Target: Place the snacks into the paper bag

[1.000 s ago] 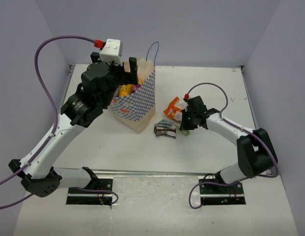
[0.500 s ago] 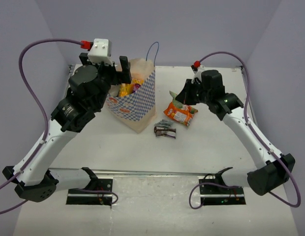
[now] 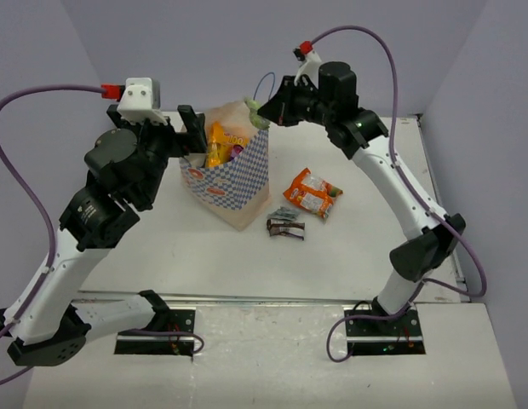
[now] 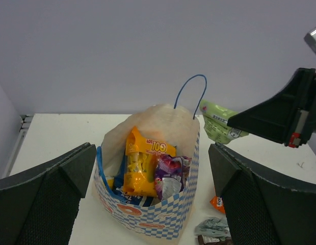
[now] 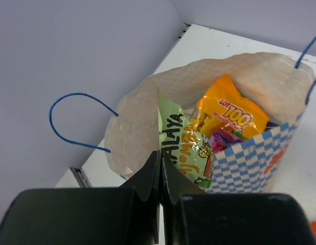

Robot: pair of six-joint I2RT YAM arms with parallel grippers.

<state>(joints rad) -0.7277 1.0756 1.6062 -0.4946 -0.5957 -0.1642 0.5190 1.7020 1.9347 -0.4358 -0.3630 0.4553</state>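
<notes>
The paper bag (image 3: 238, 183) stands upright at mid-table, its blue-white checkered side toward me. Inside it are a yellow-orange bag (image 4: 140, 163), a purple packet (image 4: 170, 173) and a blue-and-white bag (image 4: 130, 200). My right gripper (image 3: 271, 111) is shut on a light green packet (image 3: 254, 109) and holds it over the bag's far rim; the right wrist view shows it (image 5: 186, 148) hanging above the opening. My left gripper (image 3: 189, 136) is open and empty, just left of the bag. An orange packet with green (image 3: 312, 192) and a small dark brown bar (image 3: 287, 228) lie on the table.
A crumpled grey-blue wrapper (image 3: 285, 213) lies against the brown bar. The bag's thin blue cord handle (image 3: 264, 85) sticks up at the far side, close to my right gripper. The table's far edge and side walls ring the workspace.
My right gripper has lifted the green packet from the table beside the orange packet and carried it up and left over the bag. My left arm has drawn back to the left.
</notes>
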